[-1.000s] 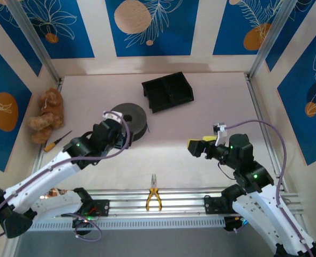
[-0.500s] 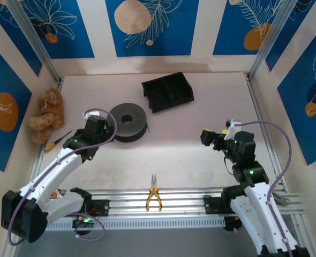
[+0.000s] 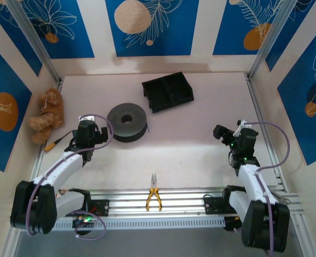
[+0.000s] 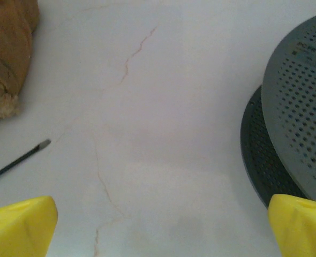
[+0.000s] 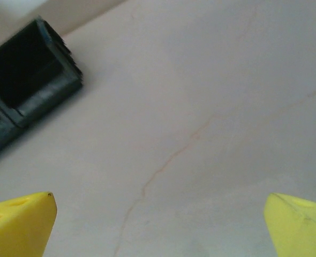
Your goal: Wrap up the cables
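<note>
At the bench's (image 3: pixel 190 144) 9 o'clock edge sits a teddy (image 3: pixel 45 113), with a screwdriver (image 3: pixel 59 140) at its 5 o'clock. The left gripper (image 3: pixel 87 130) hangs just past that, at the reel's (image 3: pixel 127 122) 8 o'clock. Its wrist view shows the jaws spread wide over bare bench with nothing between them (image 4: pixel 158 230).

The cables (image 3: pixel 147 127) show as one thin dark strand leaving the reel's rim at about 4 o'clock. It is too small to tell the colour. I take it for a free end, with the rest probably wound on the reel.

A tray (image 3: pixel 167 91) lies at the reel's 1 o'clock, and pliers (image 3: pixel 153 199) rest on the rail at the bench's 6 o'clock. The right gripper (image 3: pixel 220 132) sits toward 3 o'clock and points at the tray, its jaws also spread and empty (image 5: pixel 158 225).

Wire this thin should be light, limp and springy. It could slip from a loose pinch or uncoil if let slack. I would pinch it near the free end and keep gentle tension, because a hard pull could drag the reel.
</note>
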